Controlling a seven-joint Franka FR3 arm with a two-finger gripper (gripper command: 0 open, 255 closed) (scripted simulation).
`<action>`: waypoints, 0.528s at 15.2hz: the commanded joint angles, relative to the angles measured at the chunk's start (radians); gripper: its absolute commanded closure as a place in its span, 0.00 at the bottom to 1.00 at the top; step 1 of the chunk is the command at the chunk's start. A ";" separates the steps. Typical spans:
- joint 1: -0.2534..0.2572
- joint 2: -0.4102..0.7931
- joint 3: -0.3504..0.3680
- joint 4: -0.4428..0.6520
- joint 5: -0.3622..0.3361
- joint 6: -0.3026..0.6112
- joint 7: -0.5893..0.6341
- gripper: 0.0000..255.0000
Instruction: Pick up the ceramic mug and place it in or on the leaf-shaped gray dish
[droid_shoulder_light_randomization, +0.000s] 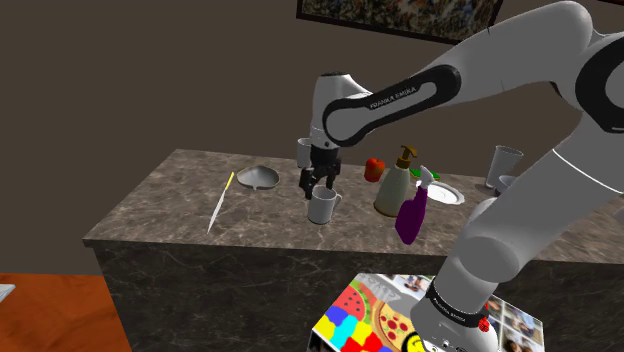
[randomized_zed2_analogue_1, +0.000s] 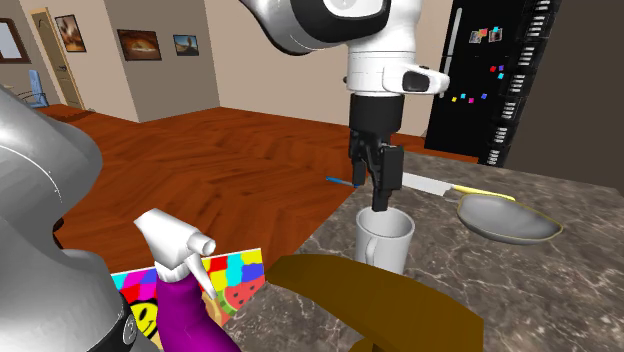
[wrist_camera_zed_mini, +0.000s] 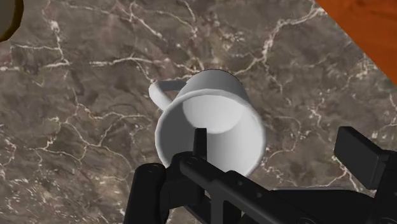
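**White mug, upright on the counter, not yet held**

Item: one mug (wrist_camera_zed_mini: 210, 118), plain white, open mouth up and empty inside. It stands on the dark veined counter (wrist_camera_zed_mini: 76, 146), towards the front edge and directly under the gripper (randomized_zed2_analogue_1: 374, 192).

Pincer: the fingers (wrist_camera_zed_mini: 358, 156) are spread wide. Only the mug's wall sits between them, closer to one finger, and neither touches it. It is not gripped.

Handling (judged): rigid and breakable, light while empty. The smooth rounded wall is likely to slip under a loose pinch. The single thin handle (wrist_camera_zed_mini: 160, 94) juts from the side away from the hand and offers a poor hold. The better holds are across the body just below the rim, or on the wall with one finger inside and one outside. The closing should be firm and square so the mug does not tip.

Destination: one grey leaf-shaped dish (droid_shoulder_light_randomization: 258, 177), shallow and empty. It lies near the mug on the shoulder view's left.

Other stock on the counter:
- Knife (droid_shoulder_light_randomization: 219, 205), yellow handle: one, beyond the dish
- Soap bottle (droid_shoulder_light_randomization: 392, 188) with brown pump: one
- Purple spray bottle (droid_shoulder_light_randomization: 411, 215): one
- Red fruit (droid_shoulder_light_randomization: 373, 168), kind unclear: one
- White plate (droid_shoulder_light_randomization: 445, 196): one
- Pale cups: one behind the hand (droid_shoulder_light_randomization: 305, 150) and one at the far end (droid_shoulder_light_randomization: 504, 162), with possibly a smaller one beside it
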 joint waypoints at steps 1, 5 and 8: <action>-0.010 0.056 0.005 0.004 -0.019 0.055 0.017 0.00; -0.012 0.088 0.006 -0.024 -0.027 0.115 0.022 0.00; -0.015 0.111 0.007 -0.040 -0.033 0.153 0.027 0.00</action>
